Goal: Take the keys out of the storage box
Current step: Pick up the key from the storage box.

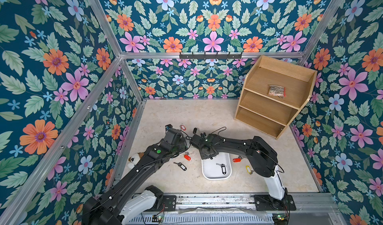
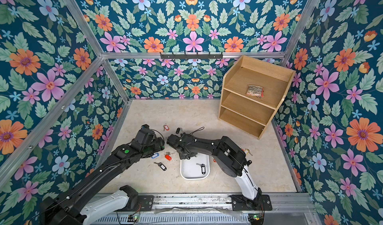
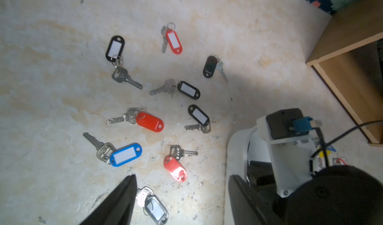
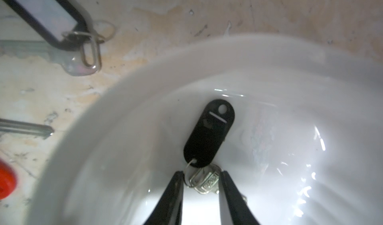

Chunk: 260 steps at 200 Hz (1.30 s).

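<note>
My right gripper (image 4: 202, 173) is down inside the white box (image 1: 216, 177), at the end farther from the arm bases. Its fingers are closing around the head of a key (image 4: 205, 184) whose black tag (image 4: 209, 132) lies inside the box. A second black-tagged key (image 1: 222, 167) rests nearer the middle of the box. My left gripper (image 3: 182, 177) hangs spread wide above the table (image 3: 51, 89), holding nothing, over the other keys (image 3: 149, 121) scattered beside the box with red, blue and black tags. A red-tagged key (image 1: 236, 160) and a yellow-tagged key (image 1: 248, 169) lie on the box's other side.
</note>
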Each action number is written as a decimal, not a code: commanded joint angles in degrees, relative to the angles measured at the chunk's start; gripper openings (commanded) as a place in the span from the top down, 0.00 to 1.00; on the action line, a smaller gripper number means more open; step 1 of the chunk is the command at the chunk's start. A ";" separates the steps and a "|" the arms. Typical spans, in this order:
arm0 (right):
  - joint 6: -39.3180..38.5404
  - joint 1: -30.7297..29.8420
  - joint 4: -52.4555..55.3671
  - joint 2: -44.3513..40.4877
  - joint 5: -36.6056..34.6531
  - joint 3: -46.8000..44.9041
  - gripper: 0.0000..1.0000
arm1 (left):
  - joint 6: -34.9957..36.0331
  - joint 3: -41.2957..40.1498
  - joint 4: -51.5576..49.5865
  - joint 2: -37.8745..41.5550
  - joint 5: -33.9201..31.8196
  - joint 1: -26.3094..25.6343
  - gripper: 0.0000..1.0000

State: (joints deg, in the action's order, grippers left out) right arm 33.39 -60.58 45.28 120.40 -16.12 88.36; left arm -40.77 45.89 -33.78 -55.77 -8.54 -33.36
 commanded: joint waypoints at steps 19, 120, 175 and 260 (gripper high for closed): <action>0.27 0.01 0.63 -0.18 -1.72 0.78 0.69 | -2.71 -0.91 -1.73 1.17 -2.41 0.05 0.23; -0.43 0.04 0.06 2.07 -1.43 2.34 0.77 | -6.34 -5.37 0.29 2.18 1.49 0.14 0.23; -0.10 0.02 0.26 1.81 -1.84 2.27 0.86 | -6.34 -6.07 1.06 1.51 2.22 0.21 0.23; 2.89 0.02 2.42 -6.11 -2.75 -0.05 1.00 | -5.72 -4.94 0.30 1.45 1.55 0.24 0.23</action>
State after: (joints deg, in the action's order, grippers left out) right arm 34.37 -60.53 45.60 117.43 -18.04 89.47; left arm -46.74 40.25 -33.06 -54.19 -6.17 -33.26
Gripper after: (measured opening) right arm 0.064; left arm 0.774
